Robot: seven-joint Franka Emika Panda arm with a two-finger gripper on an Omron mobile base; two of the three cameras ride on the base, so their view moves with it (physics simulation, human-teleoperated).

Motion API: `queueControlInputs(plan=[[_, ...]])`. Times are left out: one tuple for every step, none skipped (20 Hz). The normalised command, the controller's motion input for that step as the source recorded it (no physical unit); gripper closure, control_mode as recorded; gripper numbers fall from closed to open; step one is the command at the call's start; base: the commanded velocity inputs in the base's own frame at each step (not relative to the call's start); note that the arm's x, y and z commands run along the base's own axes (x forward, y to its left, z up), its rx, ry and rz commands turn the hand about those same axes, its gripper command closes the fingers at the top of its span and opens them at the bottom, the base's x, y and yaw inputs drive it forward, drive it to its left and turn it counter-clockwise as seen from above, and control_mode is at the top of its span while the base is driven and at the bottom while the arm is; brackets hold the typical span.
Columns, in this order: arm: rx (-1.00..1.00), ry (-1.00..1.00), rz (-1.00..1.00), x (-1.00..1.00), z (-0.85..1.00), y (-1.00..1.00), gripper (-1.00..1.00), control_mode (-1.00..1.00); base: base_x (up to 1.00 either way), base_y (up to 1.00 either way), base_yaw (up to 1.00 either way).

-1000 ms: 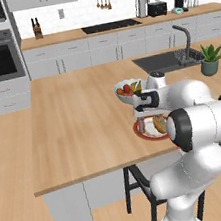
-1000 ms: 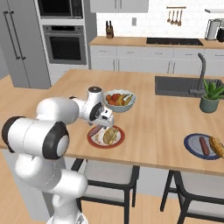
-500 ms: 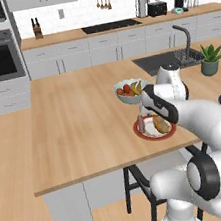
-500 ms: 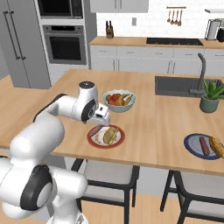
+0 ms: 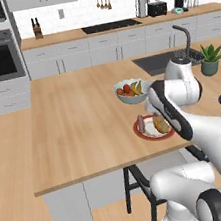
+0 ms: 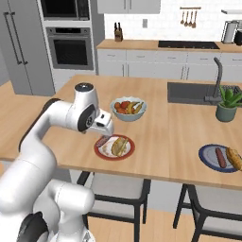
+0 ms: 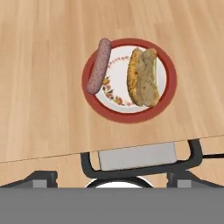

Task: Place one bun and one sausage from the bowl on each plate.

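A red-rimmed plate (image 7: 127, 117) lies near the counter's front edge with a pinkish sausage (image 7: 99, 66) and a golden bun (image 7: 143, 77) side by side on it. My gripper (image 6: 106, 126) hovers open just above this plate (image 6: 113, 158), holding nothing. Its fingertips (image 7: 41, 177) stand wide apart. Further right, a blue plate (image 6: 204, 156) carries a sausage (image 6: 220, 157) and a bun (image 6: 234, 159). The bowl is in view.
A pale bowl of fruit (image 6: 128, 108) stands just behind the red plate. A sink with a tap (image 6: 215, 80) and a potted plant (image 6: 227, 104) are at the back right. Stools (image 7: 140, 159) sit under the counter's front edge.
The arm has shifted, but the hand still hangs over the red plate at about the same height. Sausage and bun stay on the plate.
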Motion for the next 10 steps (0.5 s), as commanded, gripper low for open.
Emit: queueControlInputs(plan=[[0.00, -0.03, 0.00, -0.66, 0.47, 0.07, -1.00, -1.00, 0.00, 0.00, 0.00], [0.00, -0.04, 0.00, -0.64, 0.46, 0.00, -1.00, -1.00, 0.00, 0.00, 0.00], [0.00, -0.02, 0.00, -0.37, 0.46, 0.04, -1.00, -1.00, 0.00, 0.00, 0.00], [0.00, -0.01, 0.00, -0.33, 0.55, 0.00, -1.00, -1.00, 0.00, 0.00, 0.00], [0.00, -0.01, 0.00, -0.41, 0.60, 0.00, -1.00, -1.00, 0.00, 0.00, 0.00], [0.00, 0.00, 0.00, -0.50, 0.50, 0.00, -1.00, -1.00, 0.00, 0.00, 0.00], [0.00, 0.00, 0.00, -0.59, 0.44, 0.00, -1.00, -1.00, 0.00, 0.00, 0.00], [0.00, 0.00, 0.00, -0.59, 0.35, 0.00, -1.00, -1.00, 0.00, 0.00, 0.00], [0.00, 0.00, 0.00, -0.67, 0.31, 0.00, -1.00, -1.00, 0.00, 0.00, 0.00], [-0.01, 0.00, 0.00, -0.59, 0.28, 0.06, -1.00, -1.00, 0.00, 0.00, 0.00]])
